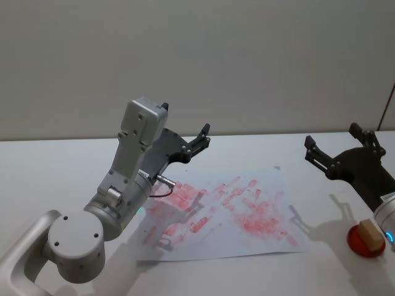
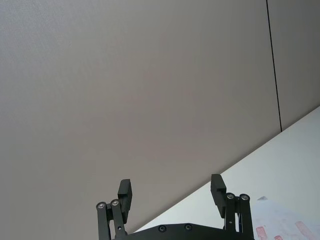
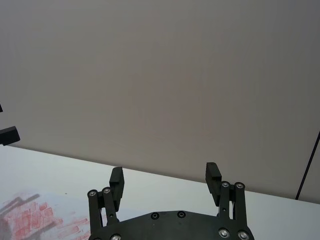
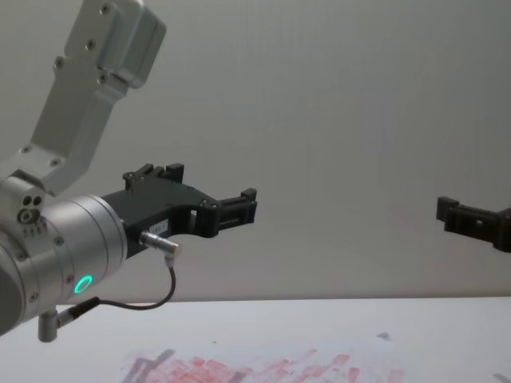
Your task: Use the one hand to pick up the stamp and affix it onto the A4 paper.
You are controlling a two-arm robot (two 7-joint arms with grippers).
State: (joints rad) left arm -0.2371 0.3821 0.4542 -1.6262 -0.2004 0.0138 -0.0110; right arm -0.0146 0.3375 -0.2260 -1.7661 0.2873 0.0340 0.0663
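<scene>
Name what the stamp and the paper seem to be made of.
Stamp: probably unfinished wood, a matte pale tan block with squared edges. A4 paper: thin matte white sheet, apparently ordinary paper, lying flat and carrying red imprints.

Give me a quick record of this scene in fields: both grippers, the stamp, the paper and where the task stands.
left gripper: raised above the table, left of centre; fingers open, empty
right gripper: raised on the right side; fingers open, empty
stamp: sits on a red pad at the table's right, not gripped
paper: flat in the middle, covered with red imprints
task state: stamp not yet picked up
</scene>
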